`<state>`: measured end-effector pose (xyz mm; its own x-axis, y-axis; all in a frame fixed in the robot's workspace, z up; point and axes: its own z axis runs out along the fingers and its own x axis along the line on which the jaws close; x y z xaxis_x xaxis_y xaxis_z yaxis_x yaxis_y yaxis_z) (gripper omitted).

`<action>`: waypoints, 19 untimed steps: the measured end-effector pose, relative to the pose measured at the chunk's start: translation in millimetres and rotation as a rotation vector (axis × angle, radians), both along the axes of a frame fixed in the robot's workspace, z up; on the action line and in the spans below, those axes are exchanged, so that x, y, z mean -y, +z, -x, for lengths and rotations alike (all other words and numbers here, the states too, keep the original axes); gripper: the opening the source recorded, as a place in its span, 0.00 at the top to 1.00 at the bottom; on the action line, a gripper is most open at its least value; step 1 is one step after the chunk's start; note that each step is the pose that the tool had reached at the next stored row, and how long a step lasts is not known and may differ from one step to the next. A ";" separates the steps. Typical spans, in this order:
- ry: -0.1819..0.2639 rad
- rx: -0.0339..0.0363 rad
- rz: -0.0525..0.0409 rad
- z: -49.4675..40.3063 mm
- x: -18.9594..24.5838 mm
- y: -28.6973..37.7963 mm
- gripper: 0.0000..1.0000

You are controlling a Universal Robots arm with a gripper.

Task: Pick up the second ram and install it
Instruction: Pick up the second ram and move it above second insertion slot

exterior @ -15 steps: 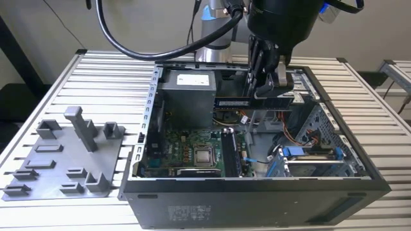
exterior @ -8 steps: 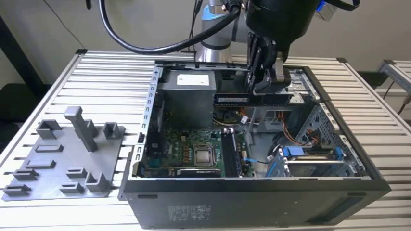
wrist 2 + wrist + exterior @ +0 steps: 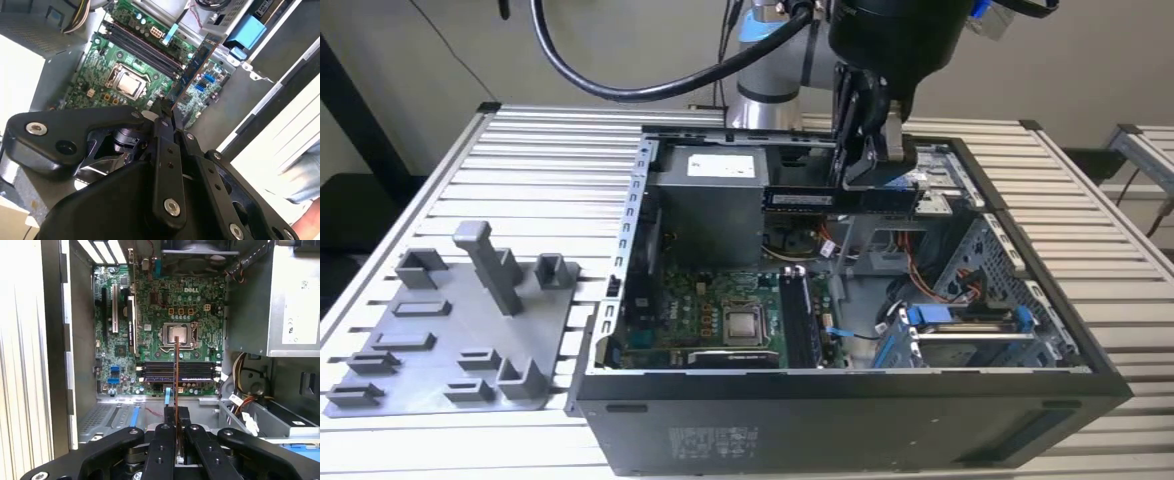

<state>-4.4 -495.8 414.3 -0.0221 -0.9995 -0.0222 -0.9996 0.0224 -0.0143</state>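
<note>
I have the gripper point(image 3: 871, 178) pinching the second ram point(image 3: 821, 200) by its top edge, in the upper centre of the exterior view, above the open computer case point(image 3: 635, 250) and well apart from the motherboard point(image 3: 707, 310) on its floor. Its long axis lies level, running from the exterior view's left to the exterior view's right, one flat face toward that camera. It is a slim dark stick with a pale bluish label toward its left end, and in the first wrist view I see it edge-on, a thin brownish line crossing the memory slots point(image 3: 200, 371).
</note>
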 end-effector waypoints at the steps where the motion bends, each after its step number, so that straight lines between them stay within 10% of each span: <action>1: -0.001 0.0000 0.0000 0.0 -1.8 0.0 0.86; 19: -0.006 0.0000 0.0001 0.0 -45.0 -0.7 0.86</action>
